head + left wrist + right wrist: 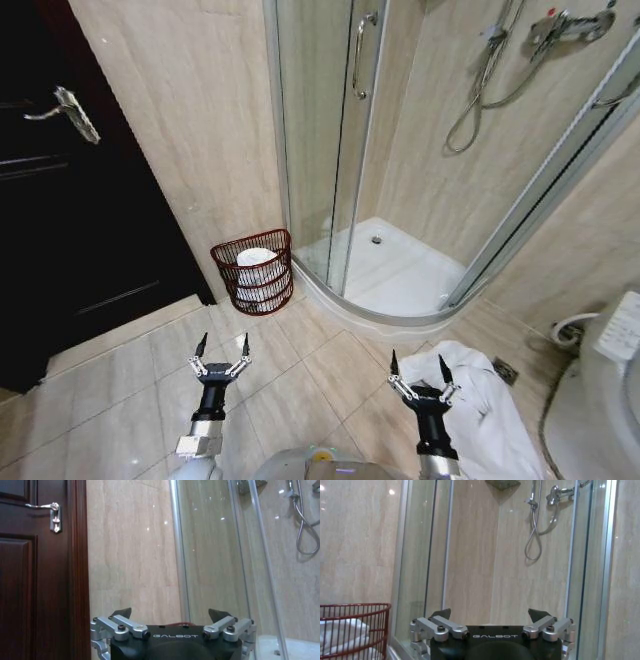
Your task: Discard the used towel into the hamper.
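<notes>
The hamper [252, 271] is a dark red slatted basket on the floor by the wall, between the dark door and the shower. White cloth [257, 260] lies inside it. The used towel [478, 400], white and crumpled, lies on the floor tiles at the right, just beyond and beside my right gripper [418, 357]. That gripper is open and holds nothing. My left gripper [224, 340] is also open and empty, above the tiles in front of the hamper. In the right wrist view the hamper [352, 630] stands off to one side of the open right gripper [490, 611].
A dark wooden door [60, 220] with a metal handle [68, 107] stands at the left. The glass shower enclosure [330, 140] and its white tray [400, 272] fill the middle. A white toilet [600, 400] stands at the far right. Bare floor tiles [300, 390] lie between the grippers.
</notes>
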Tool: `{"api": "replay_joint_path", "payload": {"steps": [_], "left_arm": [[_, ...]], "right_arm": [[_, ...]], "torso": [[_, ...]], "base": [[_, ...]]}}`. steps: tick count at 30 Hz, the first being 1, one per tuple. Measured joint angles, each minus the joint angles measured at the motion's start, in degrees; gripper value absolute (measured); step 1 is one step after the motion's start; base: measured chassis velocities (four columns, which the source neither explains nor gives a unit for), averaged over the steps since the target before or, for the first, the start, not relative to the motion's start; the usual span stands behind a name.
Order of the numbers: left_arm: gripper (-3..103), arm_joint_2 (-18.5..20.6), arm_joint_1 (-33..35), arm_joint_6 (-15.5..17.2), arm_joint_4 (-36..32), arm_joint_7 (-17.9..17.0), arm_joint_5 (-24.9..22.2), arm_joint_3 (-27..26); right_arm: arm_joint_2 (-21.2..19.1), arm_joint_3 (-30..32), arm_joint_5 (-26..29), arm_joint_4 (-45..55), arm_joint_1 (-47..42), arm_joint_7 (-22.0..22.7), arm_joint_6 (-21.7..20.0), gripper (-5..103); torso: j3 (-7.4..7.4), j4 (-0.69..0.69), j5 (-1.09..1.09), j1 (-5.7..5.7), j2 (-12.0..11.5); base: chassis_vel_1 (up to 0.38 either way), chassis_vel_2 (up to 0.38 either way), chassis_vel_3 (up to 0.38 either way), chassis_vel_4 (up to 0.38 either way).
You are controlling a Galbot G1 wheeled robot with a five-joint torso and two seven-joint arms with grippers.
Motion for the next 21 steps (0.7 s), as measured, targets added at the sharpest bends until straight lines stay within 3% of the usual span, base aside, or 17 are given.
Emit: {"api": "replay_joint_path", "payload": {"steps": [21], "left_arm": [[100,-0.27,-0.53,0.74,-0.43,0.35,0.05,-0.27]], "right_arm": [[-1.06,0.54,1.10,-1.89,0.94,0.60,0.11,100]], "torso": [[0.00,0.00,0.00,0.00,0.00]], "base": [[-0.113,-0.105,0.102,0.104]]}}
